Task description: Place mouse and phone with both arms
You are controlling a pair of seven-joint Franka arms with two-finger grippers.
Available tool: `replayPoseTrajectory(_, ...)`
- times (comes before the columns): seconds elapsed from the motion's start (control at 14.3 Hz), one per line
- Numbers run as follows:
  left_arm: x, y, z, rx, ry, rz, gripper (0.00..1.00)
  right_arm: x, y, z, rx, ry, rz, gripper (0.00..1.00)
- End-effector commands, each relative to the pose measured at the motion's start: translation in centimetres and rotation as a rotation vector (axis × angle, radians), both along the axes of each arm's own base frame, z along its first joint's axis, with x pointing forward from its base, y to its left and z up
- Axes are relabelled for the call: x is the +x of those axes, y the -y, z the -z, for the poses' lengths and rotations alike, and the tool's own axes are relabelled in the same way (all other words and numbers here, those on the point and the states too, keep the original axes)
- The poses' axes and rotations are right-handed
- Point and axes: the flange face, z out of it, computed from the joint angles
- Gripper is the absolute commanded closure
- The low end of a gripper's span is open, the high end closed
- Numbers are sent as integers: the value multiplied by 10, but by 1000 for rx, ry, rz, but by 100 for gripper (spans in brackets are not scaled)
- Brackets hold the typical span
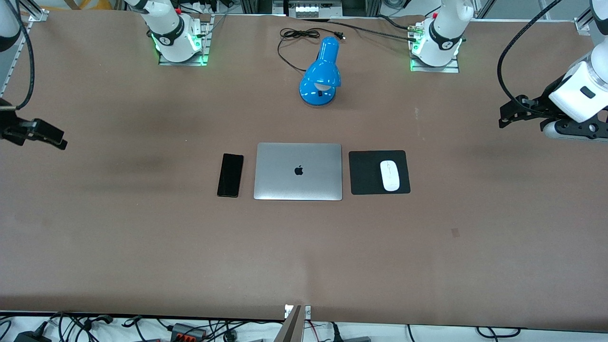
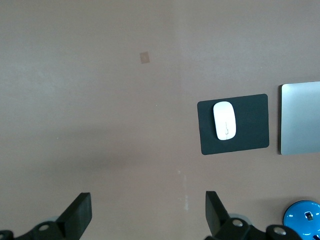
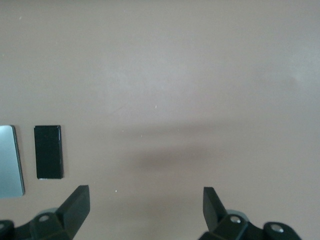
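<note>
The white mouse (image 1: 390,175) lies on a square black mouse pad (image 1: 365,173) beside the closed silver laptop (image 1: 298,171), toward the left arm's end of the table. It also shows in the left wrist view (image 2: 224,120). The black phone (image 1: 230,175) lies flat beside the laptop toward the right arm's end, and shows in the right wrist view (image 3: 49,151). My left gripper (image 1: 507,114) (image 2: 148,212) hangs open and empty over bare table at its own end. My right gripper (image 1: 57,137) (image 3: 146,210) hangs open and empty over bare table at its end.
A blue desk lamp (image 1: 323,71) with a black cord stands farther from the front camera than the laptop, between the two arm bases. The brown table (image 1: 304,256) stretches wide around the objects.
</note>
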Motion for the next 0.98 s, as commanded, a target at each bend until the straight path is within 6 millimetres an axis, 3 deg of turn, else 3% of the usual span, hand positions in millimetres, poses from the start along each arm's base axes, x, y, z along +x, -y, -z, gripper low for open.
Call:
replayPoseTrajectory(0.0,3,-4,-6,-2,-3,1,0,-29,-2,5,14,1,-17,0)
replayPoseTrajectory(0.35,4,-6,-6,-1,-5,-4,0,-38,-3,3,20,-14,-50,0)
replayPoseTrajectory(0.91,3,-8,-7,33,-2,2,0,-32,0,0,20,18,-65,0)
